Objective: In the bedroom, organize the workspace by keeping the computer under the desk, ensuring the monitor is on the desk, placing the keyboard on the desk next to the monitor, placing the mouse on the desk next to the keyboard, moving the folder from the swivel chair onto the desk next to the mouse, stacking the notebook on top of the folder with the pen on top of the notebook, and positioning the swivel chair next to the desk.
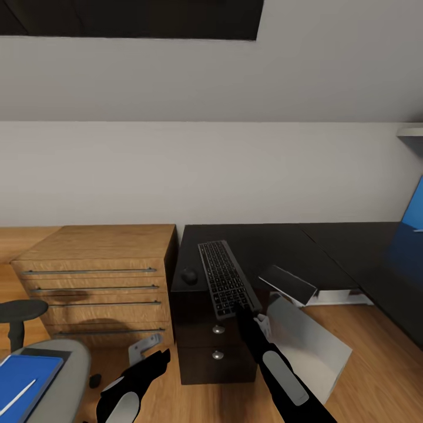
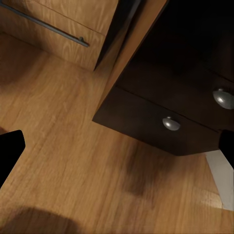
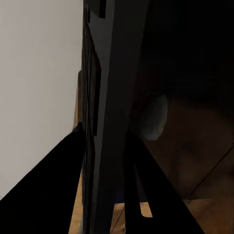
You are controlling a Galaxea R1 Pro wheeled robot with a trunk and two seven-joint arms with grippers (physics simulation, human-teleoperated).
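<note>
Desk point(image 1: 276, 241) bears one keyboard point(image 1: 226, 276), one mouse point(image 1: 189, 275); right pincer point(image 1: 242, 309) grips keyboard.

keyboard point(image 1: 228, 278) and mouse point(image 1: 189, 275) on desk point(image 1: 282, 244)

The surface point(image 1: 282, 244) is black with a faint satin sheen, and its drawer knobs point(image 2: 171, 124) look like polished silver metal. The chest point(image 1: 97, 282) and the floor point(image 2: 73, 161) show warm wood grain; the chest's bar handles point(image 1: 91, 271) look brushed metal. The keyboard point(image 1: 226, 277) has matt dark keys. The folder point(image 1: 26, 379) is smooth bright blue, on grey chair point(image 1: 64, 376) upholstery.
</note>
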